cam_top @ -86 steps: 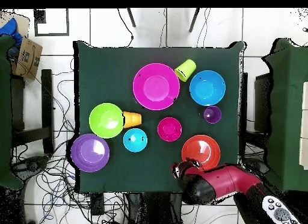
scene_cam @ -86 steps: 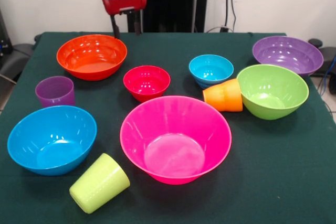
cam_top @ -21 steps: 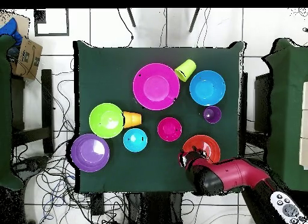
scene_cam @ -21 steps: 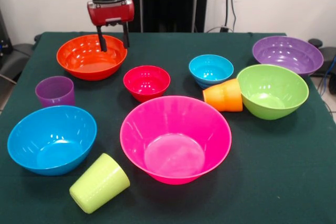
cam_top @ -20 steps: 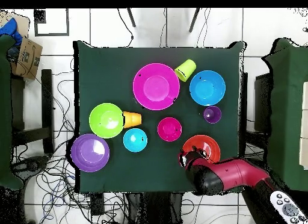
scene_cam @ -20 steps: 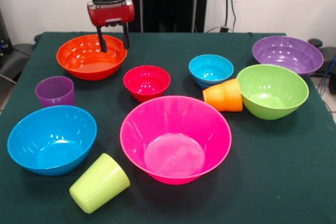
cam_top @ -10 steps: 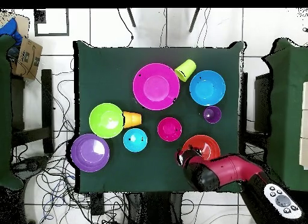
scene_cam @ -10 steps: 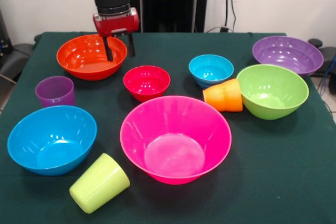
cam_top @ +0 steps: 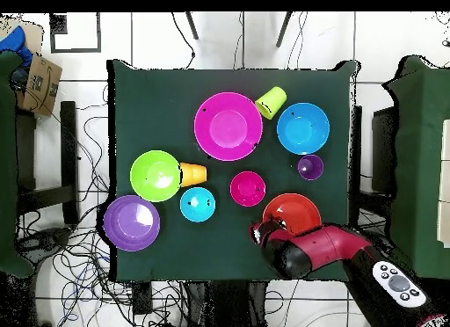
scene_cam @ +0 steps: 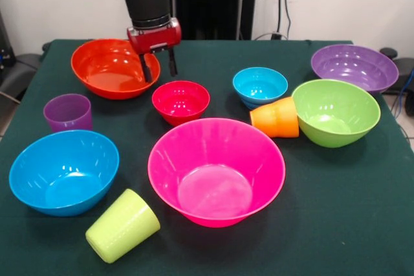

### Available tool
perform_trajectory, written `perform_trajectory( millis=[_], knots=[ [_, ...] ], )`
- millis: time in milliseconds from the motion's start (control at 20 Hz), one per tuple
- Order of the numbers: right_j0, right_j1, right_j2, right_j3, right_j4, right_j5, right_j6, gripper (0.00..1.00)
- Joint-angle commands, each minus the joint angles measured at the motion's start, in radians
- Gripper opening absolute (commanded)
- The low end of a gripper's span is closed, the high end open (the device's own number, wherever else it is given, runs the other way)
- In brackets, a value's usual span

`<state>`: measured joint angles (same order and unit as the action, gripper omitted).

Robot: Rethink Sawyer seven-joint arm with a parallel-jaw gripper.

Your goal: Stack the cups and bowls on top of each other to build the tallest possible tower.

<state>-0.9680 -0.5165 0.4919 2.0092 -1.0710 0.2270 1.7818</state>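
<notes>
Green felt table (scene_cam: 336, 224) bears glossy round orange bowl (scene_cam: 107, 69).

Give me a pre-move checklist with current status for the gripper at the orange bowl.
1. Gripper fingers astride the orange bowl rim: ok, one inside, one outside.
2. Firm grasp on the rim: not yet.
3. Bowl sitting level: not ok, it looks tilted.
4. Red bowl apart from the gripper: ok.
5. Pink bowl upright and empty to receive a bowl: ok.
6. Purple cup upright, away from the path: ok.
</notes>
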Motion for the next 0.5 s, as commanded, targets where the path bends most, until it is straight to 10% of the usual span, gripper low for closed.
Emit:
perform_trajectory(
  millis=[50,500],
  knots=[
    [0.044,0.053,-0.026,-0.095,-0.088,-0.018,-0.021,1.0],
    [-0.01,-0.044,0.034,-0.023,-0.007,0.074,-0.102,1.0]
  ],
)
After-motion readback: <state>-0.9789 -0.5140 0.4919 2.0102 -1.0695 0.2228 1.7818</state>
